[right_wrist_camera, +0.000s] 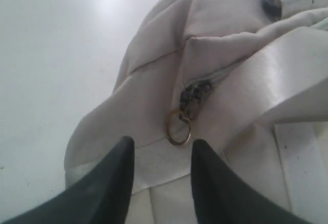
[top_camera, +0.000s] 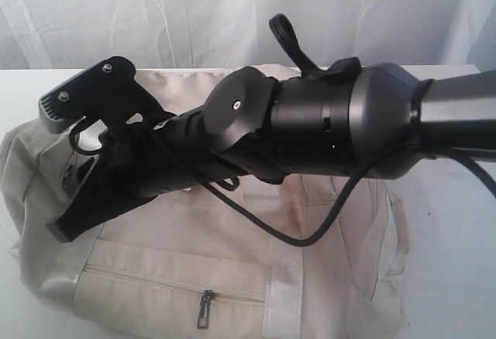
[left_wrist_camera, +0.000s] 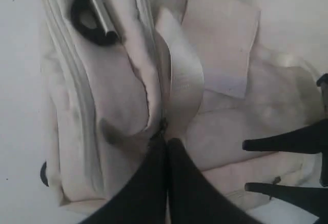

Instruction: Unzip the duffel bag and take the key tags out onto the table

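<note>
The cream duffel bag (top_camera: 232, 230) lies on the white table (top_camera: 457, 261). My right arm reaches across it to its left end. There the right gripper (top_camera: 58, 170) stands open, its fingers either side of a brass ring zipper pull (right_wrist_camera: 167, 129) and just short of it. In the left wrist view, my left gripper (left_wrist_camera: 167, 141) is shut in the air short of the bag, and the dark zipper pull (left_wrist_camera: 162, 128) lies beyond its tips. The right gripper (left_wrist_camera: 247, 165) shows open close beside it. The exterior view hides the left gripper. No key tags are in view.
A shiny satin strap (left_wrist_camera: 184, 80) folds over the bag's top next to a black and grey buckle (left_wrist_camera: 89, 16). A side pocket with a metal zipper pull (top_camera: 206, 308) faces front. A black cable (top_camera: 310, 234) hangs from the right arm. A white curtain (top_camera: 232, 13) hangs behind the table.
</note>
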Action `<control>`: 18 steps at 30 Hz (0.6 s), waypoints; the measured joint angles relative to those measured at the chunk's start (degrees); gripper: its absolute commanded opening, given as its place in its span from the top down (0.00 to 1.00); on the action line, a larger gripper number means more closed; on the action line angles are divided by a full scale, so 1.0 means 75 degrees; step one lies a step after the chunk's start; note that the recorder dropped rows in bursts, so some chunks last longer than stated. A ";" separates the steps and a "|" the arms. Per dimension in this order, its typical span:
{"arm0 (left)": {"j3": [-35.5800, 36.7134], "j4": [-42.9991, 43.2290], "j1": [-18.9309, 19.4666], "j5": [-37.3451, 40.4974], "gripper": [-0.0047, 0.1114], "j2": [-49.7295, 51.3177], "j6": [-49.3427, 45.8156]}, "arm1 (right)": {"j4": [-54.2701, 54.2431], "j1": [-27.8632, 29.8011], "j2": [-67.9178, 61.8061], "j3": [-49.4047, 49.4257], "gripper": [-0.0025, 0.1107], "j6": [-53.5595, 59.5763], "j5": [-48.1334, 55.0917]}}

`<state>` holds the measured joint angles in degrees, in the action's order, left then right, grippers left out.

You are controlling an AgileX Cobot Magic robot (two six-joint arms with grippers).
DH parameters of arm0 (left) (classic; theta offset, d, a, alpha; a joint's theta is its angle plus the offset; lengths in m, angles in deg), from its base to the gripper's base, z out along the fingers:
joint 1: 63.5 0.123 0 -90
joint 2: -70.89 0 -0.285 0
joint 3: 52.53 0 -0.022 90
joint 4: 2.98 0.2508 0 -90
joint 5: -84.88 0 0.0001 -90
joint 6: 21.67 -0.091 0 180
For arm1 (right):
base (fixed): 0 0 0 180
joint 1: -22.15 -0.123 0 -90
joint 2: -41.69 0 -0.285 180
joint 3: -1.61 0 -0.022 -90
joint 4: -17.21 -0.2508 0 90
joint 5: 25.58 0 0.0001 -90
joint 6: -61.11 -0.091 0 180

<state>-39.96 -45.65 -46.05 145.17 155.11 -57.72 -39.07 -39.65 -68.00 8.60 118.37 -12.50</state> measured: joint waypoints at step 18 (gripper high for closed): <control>0.3521 -0.1001 0.0430 -0.2109 0.08 -0.1006 -0.1373 | 0.1345 0.0158 -0.0107 0.0000 0.61 0.0021 0.0244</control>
<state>-13.56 -53.16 -42.83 129.35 147.56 -68.02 -28.98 -38.47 -68.80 8.60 118.52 -10.67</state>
